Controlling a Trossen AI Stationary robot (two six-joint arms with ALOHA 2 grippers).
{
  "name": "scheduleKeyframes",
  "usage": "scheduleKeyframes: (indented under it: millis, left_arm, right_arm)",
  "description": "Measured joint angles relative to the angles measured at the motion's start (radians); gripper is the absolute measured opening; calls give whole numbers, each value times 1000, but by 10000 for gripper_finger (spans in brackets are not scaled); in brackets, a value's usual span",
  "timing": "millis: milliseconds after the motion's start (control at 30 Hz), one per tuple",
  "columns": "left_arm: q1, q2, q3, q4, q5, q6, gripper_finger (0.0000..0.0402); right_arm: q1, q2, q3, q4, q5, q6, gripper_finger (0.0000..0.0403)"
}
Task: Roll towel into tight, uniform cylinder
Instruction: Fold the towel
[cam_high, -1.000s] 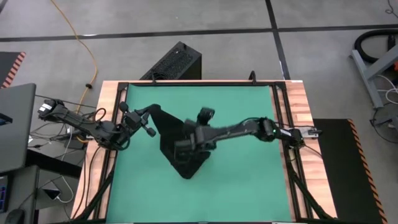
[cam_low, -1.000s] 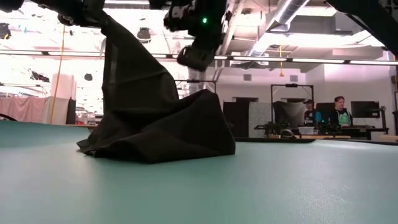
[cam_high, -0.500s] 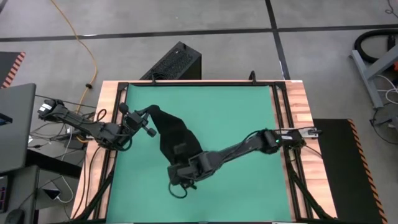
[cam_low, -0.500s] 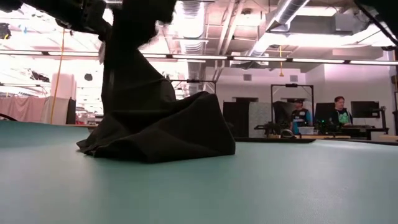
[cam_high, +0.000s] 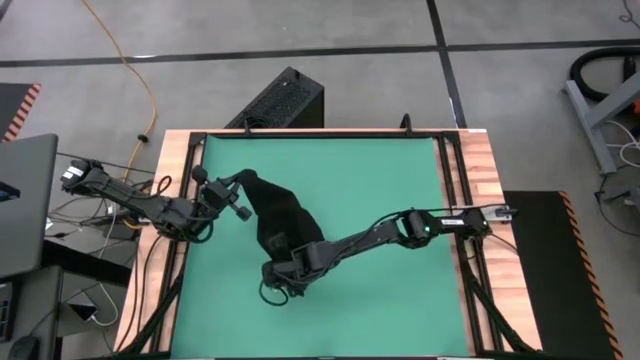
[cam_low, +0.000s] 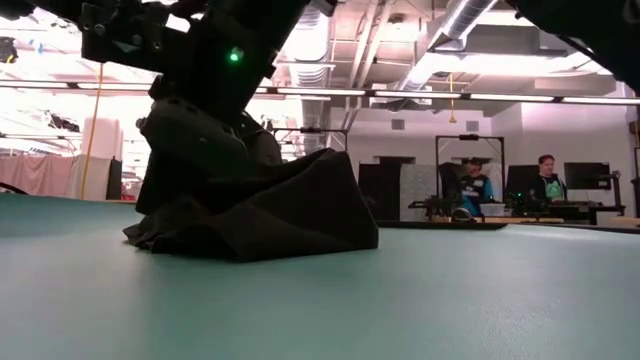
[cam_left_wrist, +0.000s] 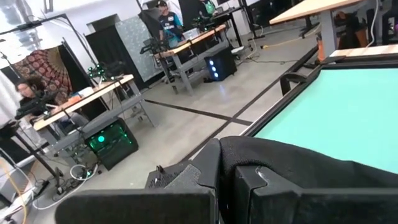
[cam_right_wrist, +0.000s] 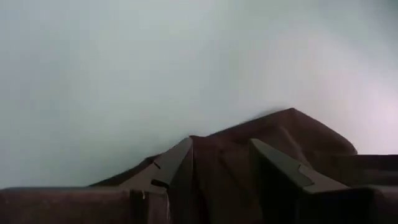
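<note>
Pinching the towel (cam_high: 282, 222) in shut left jaws, right jaws parted astride its low corner.

A: High view: right gripper (cam_high: 283, 283) sits over the near corner of the towel (cam_high: 280, 222), black on black, so contact can't be told.

B: Low view: same gripper (cam_low: 195, 125) hides the towel's (cam_low: 290, 210) raised part, and the arms are cut off at the top edge.

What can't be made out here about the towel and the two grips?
- Towel tag: shows in no view.
- Towel's near corner, high view: covered by the right gripper.
- Right gripper's fingertips, low view: merge with dark towel.
</note>
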Motion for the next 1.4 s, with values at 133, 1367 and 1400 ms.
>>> scheduleKeyframes:
  millis: [133, 1367, 1400]
  left_arm:
    - [0, 0, 0, 0, 2, 0, 0]
    - [0, 0, 0, -24, 19, -15, 0]
    - [0, 0, 0, -24, 19, -15, 0]
  right_arm:
    - [-6, 0, -6, 4, -25, 3, 179]
    - [-44, -34, -104, 34, -19, 51, 154]
    - [-44, -34, -104, 32, -21, 50, 154]
